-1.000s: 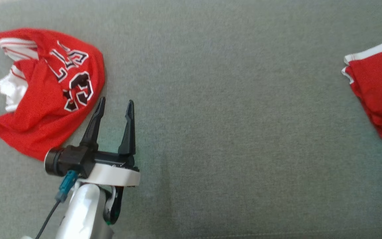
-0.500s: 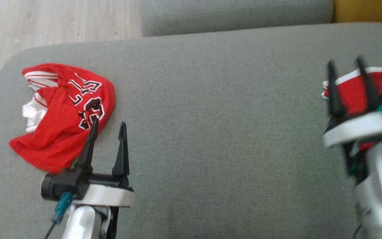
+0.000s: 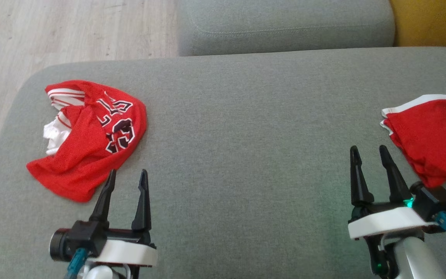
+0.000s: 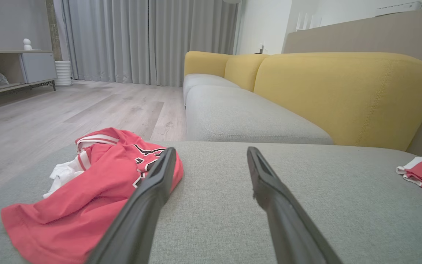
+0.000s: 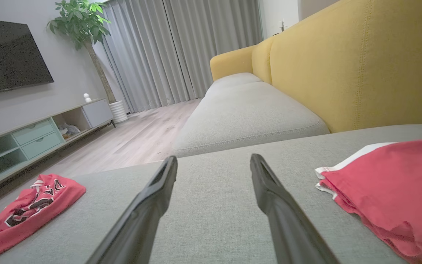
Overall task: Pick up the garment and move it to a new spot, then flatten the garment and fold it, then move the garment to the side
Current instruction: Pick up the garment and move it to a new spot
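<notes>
The garment (image 3: 91,143), a red jersey with black white-outlined lettering and a white sleeve, lies crumpled on the left of the grey cushion (image 3: 246,155). It shows too in the left wrist view as the garment (image 4: 86,190) and in the right wrist view as the garment (image 5: 28,209). My left gripper (image 3: 127,175) is open just below and right of it, its left fingertip close to the cloth's edge, nothing between its fingers. My right gripper (image 3: 368,151) is open at the lower right, empty, beside the plain red cloth.
A plain red white-edged cloth (image 3: 432,135) lies at the cushion's right edge. Wooden floor (image 3: 72,35) lies beyond the cushion's rounded left corner. Another grey seat cushion (image 3: 285,27) and a yellow backrest (image 3: 432,23) are behind.
The head camera has tilted back, bringing floor and the far cushion into view. My right gripper has come into view and settled low beside the plain cloth. The left gripper stays open near the garment.
</notes>
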